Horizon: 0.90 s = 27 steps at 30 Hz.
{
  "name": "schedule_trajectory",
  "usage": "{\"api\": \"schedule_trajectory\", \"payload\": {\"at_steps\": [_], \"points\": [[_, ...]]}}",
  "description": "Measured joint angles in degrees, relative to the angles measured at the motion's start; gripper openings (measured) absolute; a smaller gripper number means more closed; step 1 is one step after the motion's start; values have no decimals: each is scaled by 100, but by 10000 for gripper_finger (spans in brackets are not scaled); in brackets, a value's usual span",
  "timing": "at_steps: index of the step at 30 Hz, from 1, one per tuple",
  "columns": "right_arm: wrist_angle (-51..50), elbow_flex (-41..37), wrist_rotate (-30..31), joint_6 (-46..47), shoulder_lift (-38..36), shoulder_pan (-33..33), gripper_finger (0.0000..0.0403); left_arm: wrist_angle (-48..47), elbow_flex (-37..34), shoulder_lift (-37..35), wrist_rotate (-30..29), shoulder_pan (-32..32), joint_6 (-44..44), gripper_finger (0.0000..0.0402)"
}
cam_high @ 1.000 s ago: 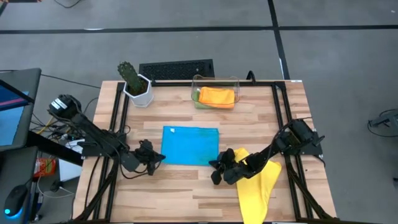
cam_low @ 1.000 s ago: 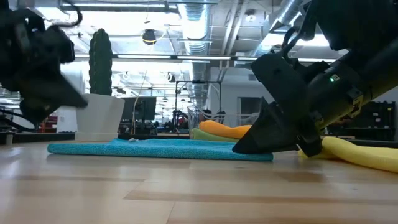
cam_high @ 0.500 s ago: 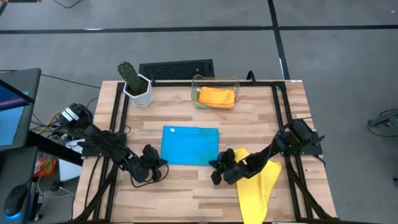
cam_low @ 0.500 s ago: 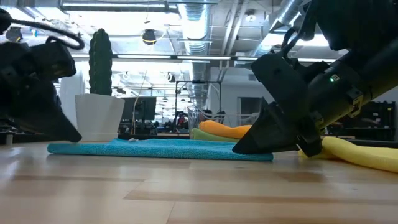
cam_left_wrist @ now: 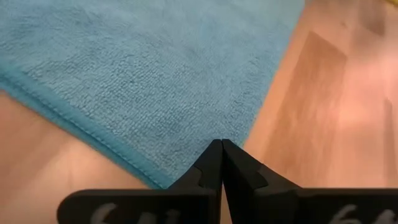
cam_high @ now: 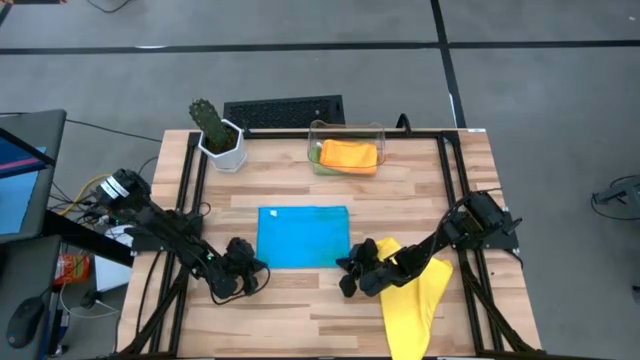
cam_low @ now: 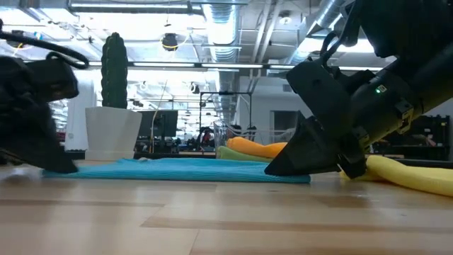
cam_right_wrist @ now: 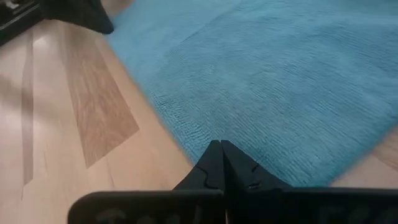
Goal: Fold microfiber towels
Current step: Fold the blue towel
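Observation:
The blue towel (cam_high: 303, 237) lies spread flat on the wooden table (cam_high: 300, 320). My left gripper (cam_high: 252, 270) is down at its near-left corner, fingers shut (cam_left_wrist: 222, 146). My right gripper (cam_high: 347, 270) is down at its near-right corner, fingers shut (cam_right_wrist: 221, 144). The yellow towel (cam_high: 415, 295) lies crumpled under my right arm, hanging over the table's near edge. The orange towel (cam_high: 348, 154) lies folded on the green towel (cam_high: 315, 155) in the clear bin (cam_high: 375, 130). My left gripper presses on the blue towel's near-left corner (cam_left_wrist: 186, 154) with its two shut fingers, which slant down from the table's left. The corner's tip is hidden under the fingers. The towel lies flat on the table. One layer or several, I cannot tell. My right gripper presses on the blue towel's near-right corner (cam_right_wrist: 245, 148) with its two shut fingers, which slant down from the table's right (cam_low: 283, 166). The corner's tip is hidden under the fingers. The towel lies flat on the table.
A cactus in a white pot (cam_high: 215, 135) stands at the far left and a black keyboard (cam_high: 283, 110) lies at the far edge. Black rails (cam_high: 190, 190) run along both sides of the table. Bare wood lies near the front, between the arms.
My left gripper has moved toward the table's near edge and right and come down to the blue towel's near-left corner. The towel's left end has slid slightly toward the table's left. My right arm has kept still.

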Motion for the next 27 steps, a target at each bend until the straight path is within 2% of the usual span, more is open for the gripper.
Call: {"api": "schedule_trajectory", "payload": {"at_steps": [6,10,14,19,22,27], "points": [[-56,1,-3,-5,0,55,9,-859,-45,-914,204,-85,-55,0],[-63,-2,0,-17,0,58,9,-753,-35,-1369,8,39,160,0],[-64,-2,4,-27,0,58,9,-595,-35,-1424,2,82,247,0],[13,-17,4,-118,2,58,9,488,-35,-1129,-546,129,701,0],[24,-17,2,-122,2,58,10,1141,52,-641,-573,295,1165,0],[35,-15,0,-137,2,25,9,1199,462,263,-463,623,1600,0]]}}
